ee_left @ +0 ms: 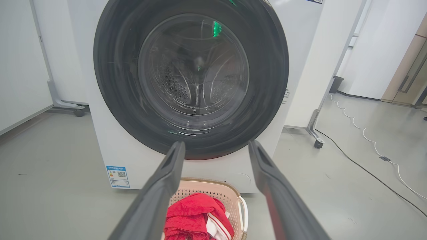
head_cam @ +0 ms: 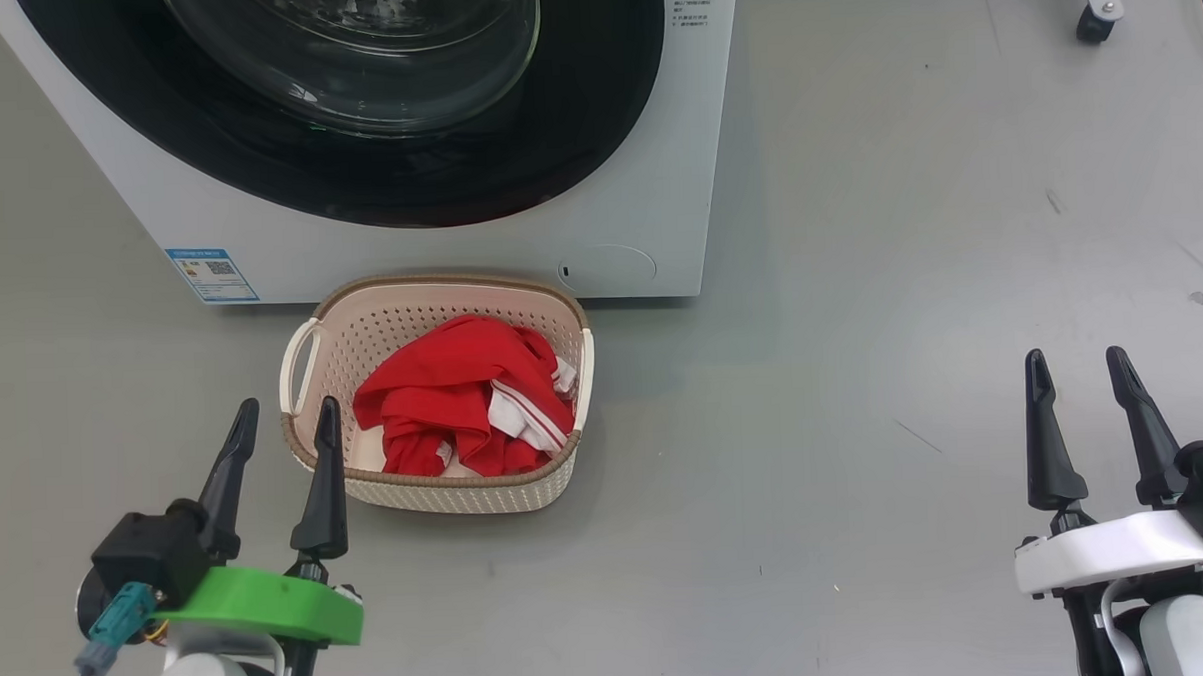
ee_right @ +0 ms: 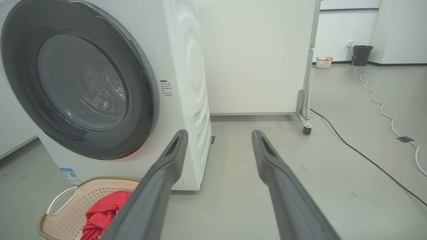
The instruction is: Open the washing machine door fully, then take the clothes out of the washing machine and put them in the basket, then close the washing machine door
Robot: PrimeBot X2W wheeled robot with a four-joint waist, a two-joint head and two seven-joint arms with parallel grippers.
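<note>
The washing machine (head_cam: 458, 253) stands on the grey floor (head_cam: 863, 389) with the washing machine door (head_cam: 604, 128) shut flush against its front. The black ring is glossy, and the steel drum shows dimly through the glass bowl. A small blue sticker (head_cam: 211, 275) sits at one bottom corner of the washing machine's front.

The basket (head_cam: 439, 282) sits at the foot of the washing machine, below the door, its far rim right up by the front panel (touching or just short of it, I cannot tell). The clothes (head_cam: 453, 393) lie heaped inside it, red with a fold of white and striped trim showing.

The left end effector (head_cam: 290, 404) hangs out in front of the washing machine, on the basket's near side. Its fingers are spread wide with nothing between them. The right end effector (head_cam: 1074, 356) is well apart from the washing machine, out past the corner farthest from the sticker. It is equally wide and empty above bare floor. Beyond that same side of the washing machine, a black cable (ee_right: 367, 160) trails across the floor.
</note>
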